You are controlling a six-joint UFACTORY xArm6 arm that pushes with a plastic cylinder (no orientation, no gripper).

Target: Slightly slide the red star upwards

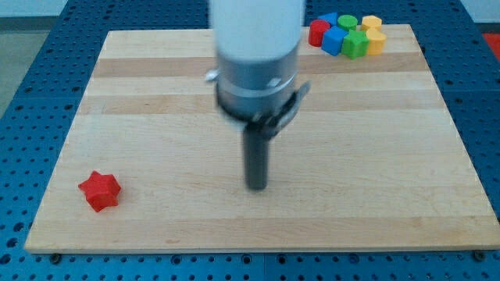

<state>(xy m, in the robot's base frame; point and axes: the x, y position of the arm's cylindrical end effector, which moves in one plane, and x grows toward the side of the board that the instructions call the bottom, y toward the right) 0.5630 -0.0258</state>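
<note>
The red star (100, 190) lies on the wooden board (156, 117) near the view's bottom left corner. My tip (257, 187) rests on the board at the middle of its lower half, well to the right of the red star and about level with it. Nothing touches the star.
A tight cluster of blocks sits at the board's top right corner: a red block (318, 31), a blue block (335, 40), another blue block (327, 19), a green cylinder (347, 23), a green block (355, 44) and yellow blocks (374, 35). A blue pegboard (31, 55) surrounds the board.
</note>
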